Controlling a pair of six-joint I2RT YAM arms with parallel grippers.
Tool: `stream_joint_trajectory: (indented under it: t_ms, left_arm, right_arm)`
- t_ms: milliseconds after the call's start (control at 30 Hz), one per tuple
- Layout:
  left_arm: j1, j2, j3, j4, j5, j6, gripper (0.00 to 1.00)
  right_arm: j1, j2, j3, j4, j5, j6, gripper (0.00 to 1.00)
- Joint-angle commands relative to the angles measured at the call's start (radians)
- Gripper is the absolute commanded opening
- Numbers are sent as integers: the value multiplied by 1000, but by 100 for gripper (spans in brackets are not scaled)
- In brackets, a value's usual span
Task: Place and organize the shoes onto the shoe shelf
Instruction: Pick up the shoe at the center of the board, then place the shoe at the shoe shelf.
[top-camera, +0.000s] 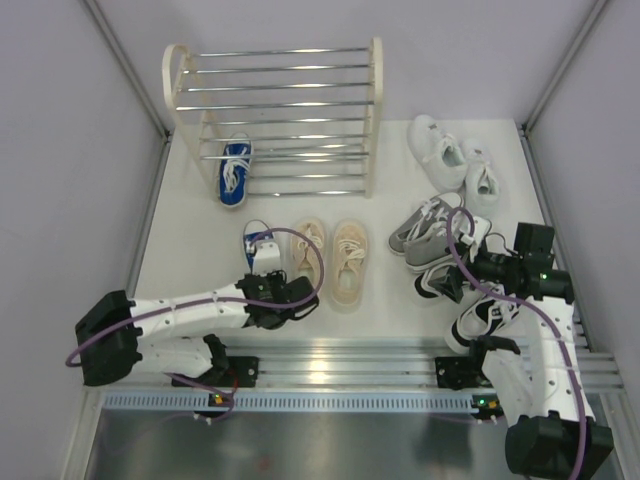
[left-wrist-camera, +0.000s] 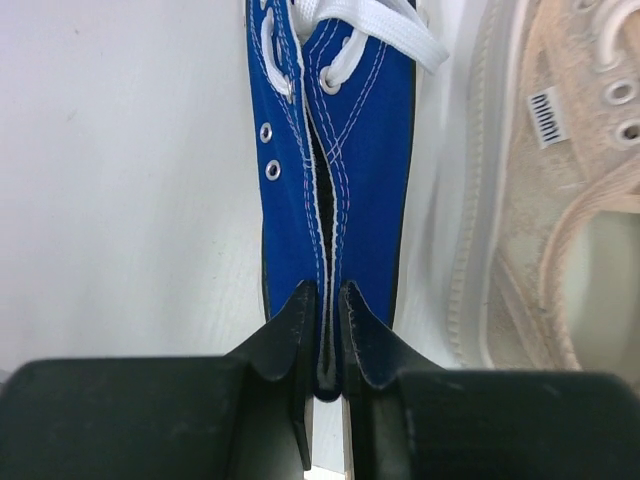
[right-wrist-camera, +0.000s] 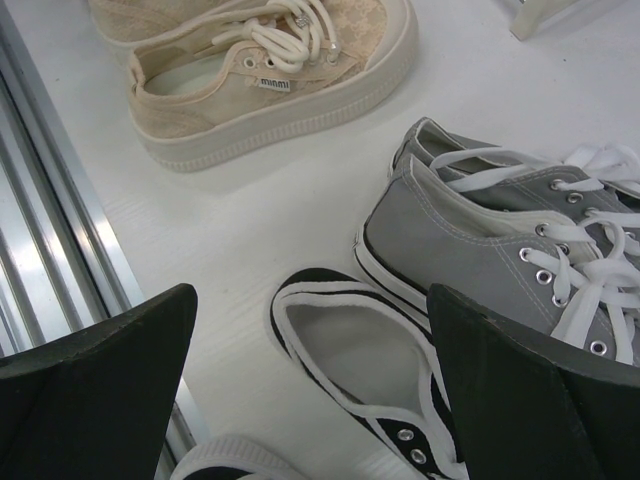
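Left wrist view, findings?
Inspector: left gripper (left-wrist-camera: 322, 300) pinches blue shoe (left-wrist-camera: 340, 150) at heel; toe points up-frame. Top view: shelf (top-camera: 180, 100) upper centre, beyond toe. Right gripper (right-wrist-camera: 310, 300) gapes, holding nothing.

Blue shoe (left-wrist-camera: 350, 200) has white laces (left-wrist-camera: 385, 25); grey pair (right-wrist-camera: 450, 235) too
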Motion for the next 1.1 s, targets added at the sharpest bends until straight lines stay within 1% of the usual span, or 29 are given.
stream_joint_trajectory:
  t_ms: [0,200,433,467,533,567,667,700,767,800,867,900,933,967,1067]
  left_arm:
    - [0,-73,76,-2,-111,99,0]
    - [0,-124,131,-2,-125,175,0]
    - [-2,-85,217,20,-197,280,0]
    - [0,-81,223,44,-199,340,0]
    - [4,-82,214,165,-176,417,0]
    - [13,-87,208,216,-154,509,0]
    - [88,-93,205,307,-84,591,0]
    - [131,-95,203,330,-65,614,0]
    - [171,-92,203,402,-7,684,0]
    - [212,-85,205,425,20,706,0]
    - [259,-73,214,481,73,766,0]
    - [311,-55,220,497,124,778,0]
    - [337,-47,223,514,151,815,0]
    - [389,-30,229,549,181,830,0]
    - [464,-3,240,609,248,899,0]
  right_arm:
    - [-16,0,35,13,-32,-27,99]
    - [-22,7,34,16,-34,-26,99]
    - [-27,13,32,19,-34,-23,99]
    - [-27,13,32,21,-35,-23,99]
    - [-28,15,34,19,-35,-23,99]
    - [-30,13,32,19,-35,-23,99]
    - [-31,13,32,21,-37,-23,99]
    - [-33,15,31,21,-37,-23,99]
    - [-34,16,31,22,-38,-23,100]
    - [-34,18,31,22,-38,-23,100]
    - [-34,23,31,22,-38,-23,99]
    - [-34,24,31,22,-38,-24,99]
    - [-34,26,32,24,-38,-23,99]
    - [-36,26,31,22,-38,-23,99]
    - [-37,27,28,24,-38,-23,100]
